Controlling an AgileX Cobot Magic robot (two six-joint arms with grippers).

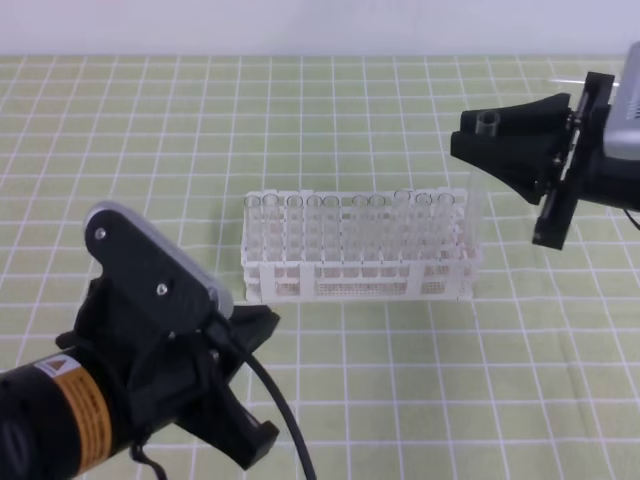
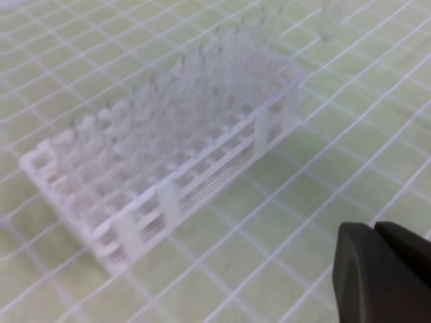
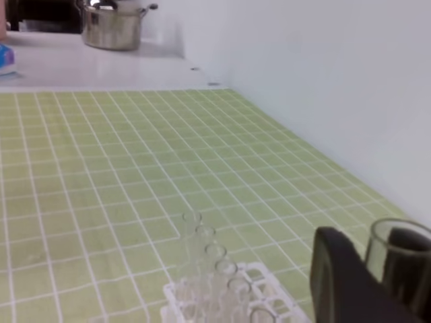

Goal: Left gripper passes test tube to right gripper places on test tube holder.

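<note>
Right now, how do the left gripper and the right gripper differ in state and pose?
The right gripper is shut on the test tube, held upright; the left gripper holds nothing that shows. The right gripper hangs above the right end of the test tube holder, the tube's lower end down beside it; the left gripper sits low in front of the holder's left end, apart from it. Both are black and two-fingered.

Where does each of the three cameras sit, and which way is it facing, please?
Exterior high: above the front, facing the test tube holder; left gripper and right gripper show.
Left wrist: low, facing the rack's long side; two dark fingers show.
Right wrist: above the rack's end, facing the wall; the finger shows beside the test tube.
All share the rack.
</note>
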